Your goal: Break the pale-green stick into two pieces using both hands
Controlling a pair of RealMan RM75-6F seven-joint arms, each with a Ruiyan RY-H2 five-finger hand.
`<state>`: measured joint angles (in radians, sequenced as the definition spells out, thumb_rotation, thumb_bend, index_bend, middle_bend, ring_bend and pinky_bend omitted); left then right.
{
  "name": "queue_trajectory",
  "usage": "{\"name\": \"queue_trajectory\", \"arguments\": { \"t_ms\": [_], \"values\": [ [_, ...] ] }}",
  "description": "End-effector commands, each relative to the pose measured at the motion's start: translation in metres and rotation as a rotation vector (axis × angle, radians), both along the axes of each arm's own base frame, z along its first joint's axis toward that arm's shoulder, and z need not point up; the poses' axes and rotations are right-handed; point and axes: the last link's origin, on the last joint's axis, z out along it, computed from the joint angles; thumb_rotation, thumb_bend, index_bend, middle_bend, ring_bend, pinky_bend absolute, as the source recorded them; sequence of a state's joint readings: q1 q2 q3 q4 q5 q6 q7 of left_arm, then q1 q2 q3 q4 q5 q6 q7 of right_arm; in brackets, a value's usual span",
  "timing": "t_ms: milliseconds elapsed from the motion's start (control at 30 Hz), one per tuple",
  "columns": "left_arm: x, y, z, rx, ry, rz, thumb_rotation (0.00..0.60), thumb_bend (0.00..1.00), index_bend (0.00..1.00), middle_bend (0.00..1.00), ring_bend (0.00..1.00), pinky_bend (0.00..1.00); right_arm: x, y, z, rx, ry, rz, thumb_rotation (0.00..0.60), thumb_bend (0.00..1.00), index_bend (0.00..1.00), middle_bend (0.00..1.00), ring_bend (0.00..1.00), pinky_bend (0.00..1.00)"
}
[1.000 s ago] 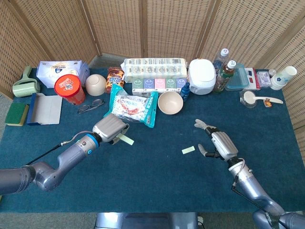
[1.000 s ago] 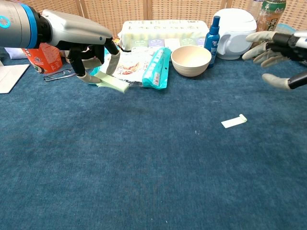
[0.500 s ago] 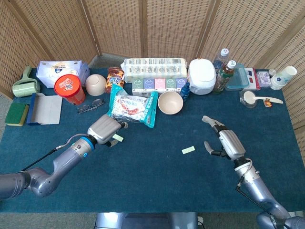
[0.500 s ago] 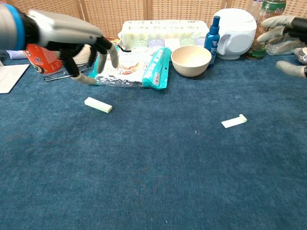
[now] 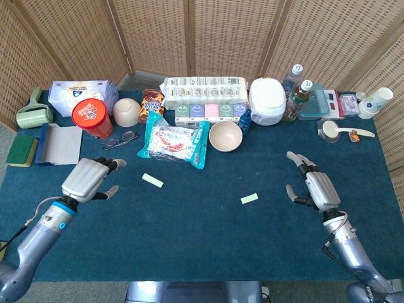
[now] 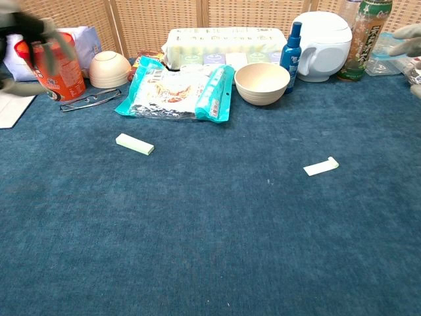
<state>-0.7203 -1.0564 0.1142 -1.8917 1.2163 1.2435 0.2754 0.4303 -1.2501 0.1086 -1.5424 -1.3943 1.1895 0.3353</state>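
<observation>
Two pale-green stick pieces (image 5: 152, 180) (image 5: 249, 198) lie apart on the blue tabletop (image 5: 202, 246); left hand (image 5: 88, 178) and right hand (image 5: 317, 188) hover spread, holding nothing.

Left piece (image 5: 152, 180): pale-green, flat on counter (image 5: 202, 252), 9 o'clock of centre.
Right piece (image 5: 249, 198): pale-green, flat, 3 o'clock, well apart.

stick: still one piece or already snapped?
Snapped. Two separate pale-green pieces lie flat on the blue table cloth: one below the snack bag, the other further right. Neither robot hand touches them.
</observation>
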Motion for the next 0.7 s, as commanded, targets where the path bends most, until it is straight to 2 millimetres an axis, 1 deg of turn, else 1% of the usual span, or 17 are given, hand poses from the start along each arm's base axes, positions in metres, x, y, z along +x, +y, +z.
{"name": "queue_trajectory", "arguments": {
  "t_ms": [33, 133, 233, 267, 367, 533, 700],
  "values": [
    [-0.036, -0.030, 0.016, 0.038, -0.023, 0.100, 0.530, 0.30, 0.26, 0.41, 0.41, 0.59, -0.007, 0.003, 0.007, -0.039, 0.055, -0.024, 0.600, 0.49, 0.00, 0.13, 0.06, 0.12],
    [-0.057, -0.044, 0.026, 0.089, -0.034, 0.155, 0.529, 0.30, 0.25, 0.41, 0.41, 0.59, -0.011, 0.008, 0.013, -0.091, 0.112, -0.037, 0.600, 0.49, 0.00, 0.13, 0.05, 0.11],
    [-0.070, -0.056, 0.031, 0.130, -0.053, 0.190, 0.529, 0.30, 0.25, 0.41, 0.41, 0.59, -0.013, 0.012, 0.017, -0.136, 0.165, -0.056, 0.600, 0.49, 0.00, 0.13, 0.05, 0.11],
    [-0.079, -0.065, 0.034, 0.155, -0.066, 0.213, 0.529, 0.30, 0.25, 0.41, 0.41, 0.59, -0.015, 0.016, 0.020, -0.161, 0.195, -0.070, 0.600, 0.49, 0.00, 0.13, 0.05, 0.11],
    [-0.092, -0.083, 0.038, 0.191, -0.090, 0.241, 0.532, 0.30, 0.25, 0.41, 0.40, 0.59, -0.017, 0.025, 0.023, -0.190, 0.240, -0.097, 0.600, 0.49, 0.00, 0.13, 0.05, 0.11],
    [-0.103, -0.104, 0.043, 0.270, -0.147, 0.253, 0.536, 0.30, 0.25, 0.41, 0.41, 0.59, -0.021, 0.039, 0.027, -0.231, 0.291, -0.134, 0.600, 0.49, 0.00, 0.13, 0.05, 0.11],
    [-0.103, -0.122, 0.046, 0.305, -0.167, 0.224, 0.541, 0.30, 0.25, 0.41, 0.41, 0.59, -0.024, 0.054, 0.031, -0.253, 0.297, -0.171, 0.600, 0.49, 0.00, 0.13, 0.05, 0.11]
  ]
}}
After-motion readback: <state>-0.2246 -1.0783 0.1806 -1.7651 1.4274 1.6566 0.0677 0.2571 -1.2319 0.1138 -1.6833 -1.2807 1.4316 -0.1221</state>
